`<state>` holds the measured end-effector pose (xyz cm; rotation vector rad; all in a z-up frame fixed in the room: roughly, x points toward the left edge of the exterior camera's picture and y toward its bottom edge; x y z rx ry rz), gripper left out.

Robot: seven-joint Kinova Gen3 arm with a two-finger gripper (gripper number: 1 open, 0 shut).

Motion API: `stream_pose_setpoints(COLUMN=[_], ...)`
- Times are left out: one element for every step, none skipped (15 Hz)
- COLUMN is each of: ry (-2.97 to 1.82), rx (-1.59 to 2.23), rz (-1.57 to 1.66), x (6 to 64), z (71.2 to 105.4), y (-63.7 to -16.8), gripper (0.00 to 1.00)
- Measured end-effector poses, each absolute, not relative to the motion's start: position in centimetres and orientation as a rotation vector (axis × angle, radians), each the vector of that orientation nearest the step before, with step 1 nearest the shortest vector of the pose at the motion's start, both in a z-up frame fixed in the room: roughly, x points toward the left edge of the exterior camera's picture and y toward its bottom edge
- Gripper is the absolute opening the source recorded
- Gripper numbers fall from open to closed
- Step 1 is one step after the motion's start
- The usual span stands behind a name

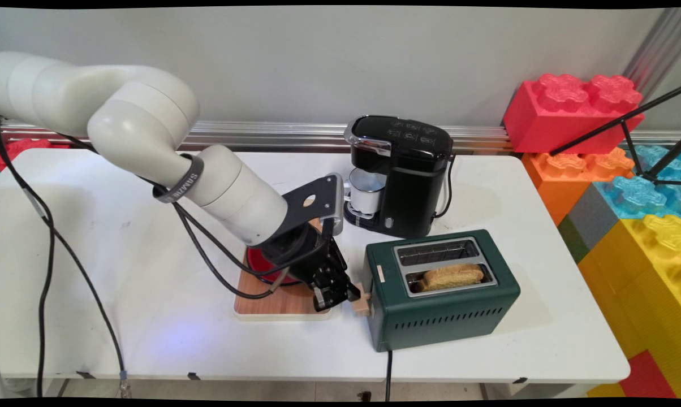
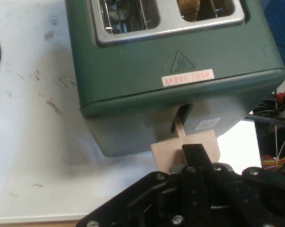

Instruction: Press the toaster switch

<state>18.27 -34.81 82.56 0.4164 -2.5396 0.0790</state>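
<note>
The pincer (image 1: 340,294) rests closed on top of the wooden lever (image 2: 185,146) at the end of the green toaster (image 1: 439,285), which holds toast (image 1: 451,276) on the desk (image 1: 148,237).

A black coffee maker (image 1: 400,172) holding a white mug (image 1: 367,192) is seen close behind the green toaster (image 1: 439,288); coloured blocks (image 1: 617,186) are stacked right.

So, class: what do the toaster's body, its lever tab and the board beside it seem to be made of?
Toaster body: probably painted metal, matte green, with a brushed silvery plate round the slots.
Lever tab: pale, flat, matte; it looks like wood, though plastic is possible.
Board: wood or wood-look laminate, showing tan grain over a white base.
</note>
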Motion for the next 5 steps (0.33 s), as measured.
stream_pose_setpoints(ry=[-2.540, -2.541, -2.541, -2.541, -2.541], rx=[0.417, 0.418, 0.420, 0.420, 0.421], rz=[0.078, 0.077, 0.077, 0.076, 0.076], x=[18.29, 18.30, 18.34, 18.36, 18.40], z=[82.44, 82.34, 82.25, 82.16, 82.09], y=[-34.76, -34.73, -34.68, -34.65, -34.65], gripper=[0.00, 0.00, 0.00, 0.00, 0.00])
